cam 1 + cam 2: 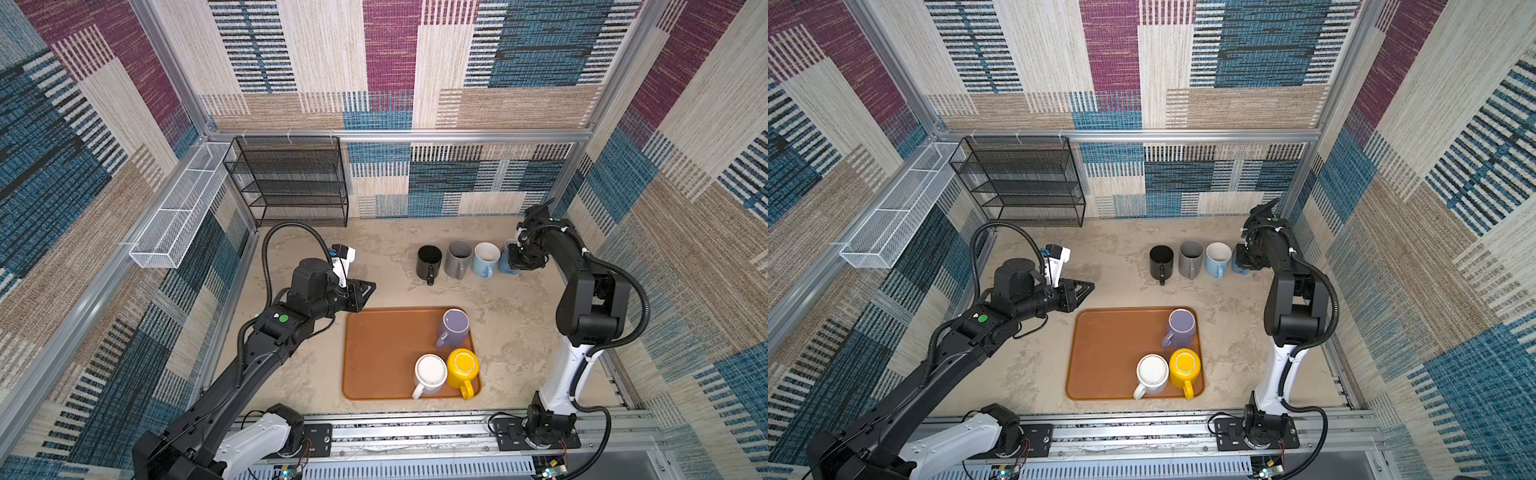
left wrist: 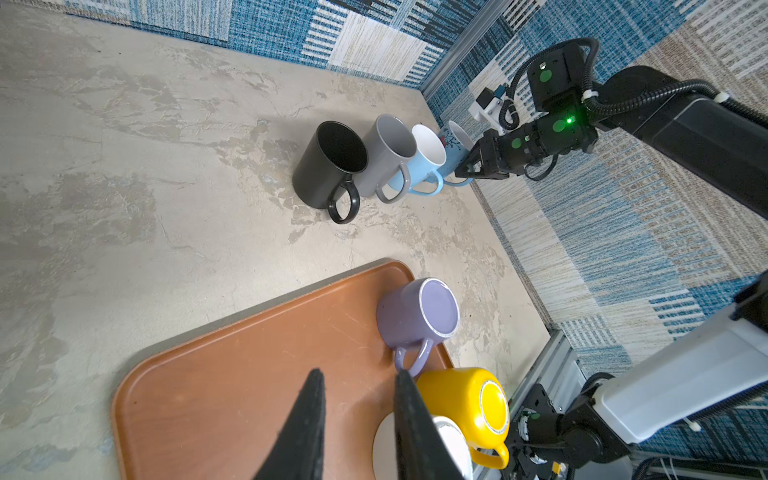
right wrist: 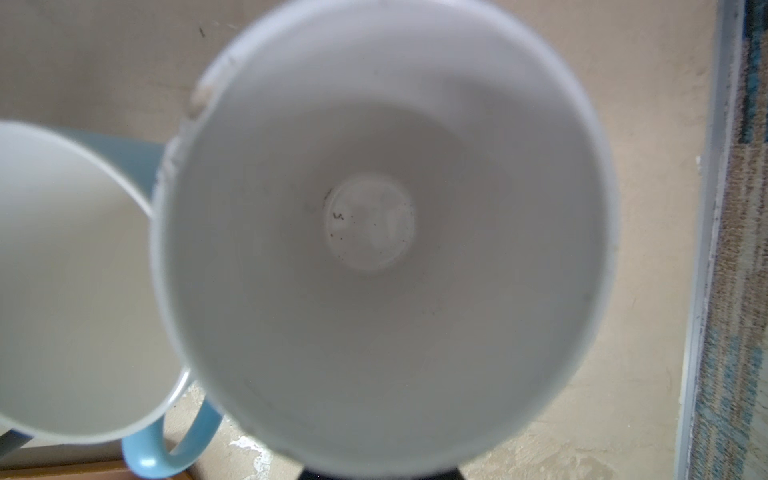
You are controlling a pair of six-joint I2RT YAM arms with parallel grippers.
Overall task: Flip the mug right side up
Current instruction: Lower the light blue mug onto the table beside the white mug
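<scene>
Held mug: the blue patterned ceramic mug (image 3: pixel 374 291) with a white inside fills the right wrist view, mouth up, dark specks on its bottom.
Its place: right end of the row at the back right of the desk, just beside the light blue mug (image 1: pixel 486 257); whether its base rests on the desk cannot be told.
Right hand (image 2: pixel 463 172): closed tight on that mug's handle.
Left hand (image 2: pixel 359 374): jaws a little apart, holding nothing, above the tray's back left corner.
Desk (image 1: pixel 395 249): beige, mottled like worn concrete, with darker blotches.
Row: black ceramic mug (image 1: pixel 429 259), grey ceramic mug (image 1: pixel 458 257), then the light blue mug, all mouth up and close together.
Tray: brown plastic tray (image 1: pixel 374 353) with rounded corners, near the front.
On the tray: purple mug (image 1: pixel 455 326), white mug (image 1: pixel 430 372) and yellow mug (image 1: pixel 462 365), all bottom up along its right side.
Walls: woven patchwork panels in blue, maroon, cream and tan, held in an aluminium frame.
Rack: black wire-mesh shelf rack (image 1: pixel 291 183) against the back wall, left.
Basket: long white wire-mesh basket (image 1: pixel 178 212) along the left wall.
Rail: aluminium rail (image 1: pixel 415 432) at the front, carrying both arm bases.
</scene>
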